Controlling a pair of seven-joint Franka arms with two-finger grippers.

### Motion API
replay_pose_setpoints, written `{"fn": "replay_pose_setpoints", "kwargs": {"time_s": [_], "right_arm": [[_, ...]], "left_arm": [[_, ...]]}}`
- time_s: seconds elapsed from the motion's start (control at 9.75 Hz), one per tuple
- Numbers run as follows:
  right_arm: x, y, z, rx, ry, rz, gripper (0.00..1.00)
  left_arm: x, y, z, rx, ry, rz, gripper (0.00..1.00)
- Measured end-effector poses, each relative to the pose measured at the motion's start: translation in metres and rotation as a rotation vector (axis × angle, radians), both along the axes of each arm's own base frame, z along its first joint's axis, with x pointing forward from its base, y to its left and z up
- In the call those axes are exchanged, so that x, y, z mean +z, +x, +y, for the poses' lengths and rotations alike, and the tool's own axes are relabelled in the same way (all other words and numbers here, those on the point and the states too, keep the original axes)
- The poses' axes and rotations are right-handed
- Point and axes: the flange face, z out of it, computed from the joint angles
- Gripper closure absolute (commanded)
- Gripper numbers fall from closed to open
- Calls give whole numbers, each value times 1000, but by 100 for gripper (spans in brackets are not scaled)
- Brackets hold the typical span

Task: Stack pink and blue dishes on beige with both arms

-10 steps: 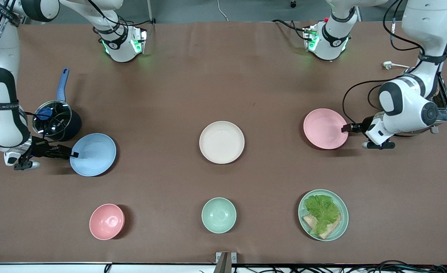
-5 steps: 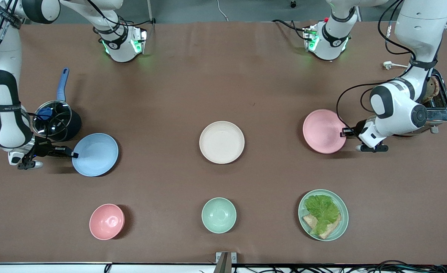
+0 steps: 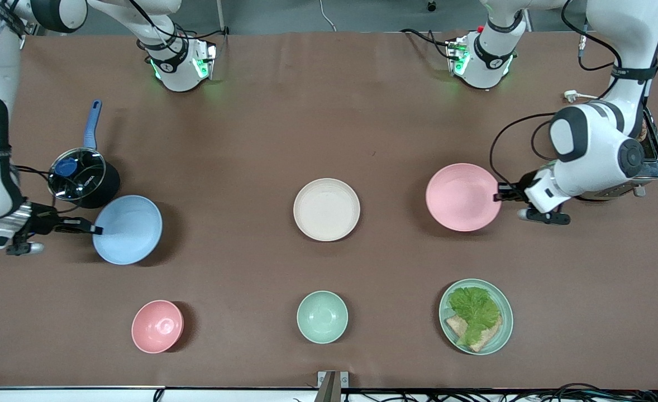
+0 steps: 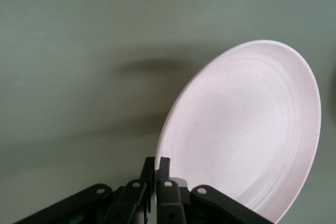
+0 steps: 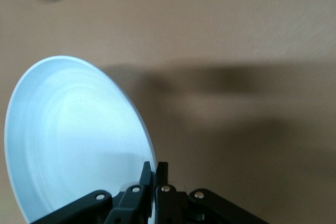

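The beige plate (image 3: pixel 327 209) lies flat at the table's middle. My left gripper (image 3: pixel 499 194) is shut on the rim of the pink plate (image 3: pixel 462 197), which hangs tilted above the table between the beige plate and the toaster. In the left wrist view the pink plate (image 4: pixel 247 129) rises from my pinched left gripper (image 4: pixel 156 165). My right gripper (image 3: pixel 95 229) is shut on the rim of the blue plate (image 3: pixel 128 229), lifted and tilted beside the pot. The right wrist view shows the blue plate (image 5: pixel 73 135) clamped in my right gripper (image 5: pixel 154 169).
A dark pot (image 3: pixel 80 177) with a blue handle sits close to the blue plate. A toaster (image 3: pixel 650 159) stands at the left arm's end. Nearer the camera are a pink bowl (image 3: pixel 157 326), a mint-green bowl (image 3: pixel 322 316) and a green plate (image 3: pixel 496 340) holding lettuce and bread.
Both plates have come up off the table and tilted. The pink plate moved toward the beige plate; the blue plate shifted slightly toward the right arm's end.
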Motion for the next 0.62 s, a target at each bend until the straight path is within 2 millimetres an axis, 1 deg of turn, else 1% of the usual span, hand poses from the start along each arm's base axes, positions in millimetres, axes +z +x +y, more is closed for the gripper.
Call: {"fn": "replay_pose_setpoints", "kwargs": {"time_s": [0.1, 0.21, 0.31, 0.41, 0.51, 0.62], "right_arm": [[41, 10, 9, -6, -33, 19, 99], [79, 19, 26, -22, -71, 26, 99], [109, 25, 52, -44, -110, 37, 99], [130, 30, 89, -58, -161, 57, 99], [146, 35, 132, -73, -210, 68, 99], [156, 39, 177, -103, -229, 71, 99]], "left_arm": [[4, -3, -44, 12, -6, 17, 100], [1, -7, -88, 41, -11, 31, 100], [-8, -12, -131, 83, -19, 25, 100], [-21, -18, -169, 127, -23, 11, 100], [-35, -26, -202, 160, -16, 4, 100], [-45, -34, -230, 186, 0, 6, 100]]}}
